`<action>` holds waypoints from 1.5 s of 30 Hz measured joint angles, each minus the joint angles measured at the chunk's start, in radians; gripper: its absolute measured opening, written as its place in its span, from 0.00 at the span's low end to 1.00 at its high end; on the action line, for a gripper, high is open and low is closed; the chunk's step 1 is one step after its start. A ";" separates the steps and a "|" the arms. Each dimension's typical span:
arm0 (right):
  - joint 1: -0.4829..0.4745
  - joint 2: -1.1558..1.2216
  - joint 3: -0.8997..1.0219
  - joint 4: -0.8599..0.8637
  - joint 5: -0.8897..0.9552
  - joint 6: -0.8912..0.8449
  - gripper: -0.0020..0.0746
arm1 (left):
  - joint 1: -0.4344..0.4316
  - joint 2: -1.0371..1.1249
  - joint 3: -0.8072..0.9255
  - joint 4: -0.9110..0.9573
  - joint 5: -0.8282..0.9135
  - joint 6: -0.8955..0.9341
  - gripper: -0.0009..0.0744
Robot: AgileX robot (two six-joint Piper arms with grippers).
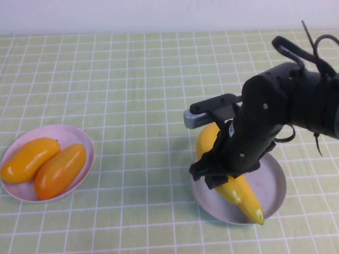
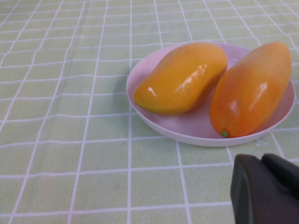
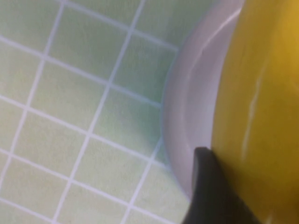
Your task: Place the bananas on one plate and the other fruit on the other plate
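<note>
Right end effector (image 1: pixel 216 174) is down over the grey-blue plate (image 1: pixel 273 182), fingers clamped around a banana (image 1: pixel 209 138) that lies across the plate with its near tip past the rim; a second banana (image 1: pixel 249 200) seems to sit beside it. Both mangoes (image 2: pixel 183 78) are on the pink plate (image 1: pixel 79 138), side by side on the left of the counter (image 1: pixel 143 79). Left end effector (image 2: pixel 264 189) hangs just beside that pink plate, fingers together, holding nothing. Risks — if the right one lifts without letting go, the banana comes back off; a skewed release could roll it over the rim, since it overhangs.
</note>
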 joint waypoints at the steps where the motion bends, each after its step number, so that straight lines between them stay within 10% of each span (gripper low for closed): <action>1: 0.000 0.014 0.000 0.009 0.013 0.000 0.43 | 0.000 0.000 0.000 0.000 0.000 0.000 0.02; 25: 0.000 0.074 -0.087 0.070 0.199 0.000 0.63 | 0.000 0.000 0.000 0.000 0.000 0.000 0.02; 35: 0.002 0.032 -0.175 0.111 0.259 0.000 0.12 | 0.000 0.000 0.000 0.000 0.000 0.000 0.02; 45: 0.105 -0.208 -0.136 0.039 0.269 -0.038 0.01 | 0.000 0.000 0.000 0.000 0.000 0.000 0.02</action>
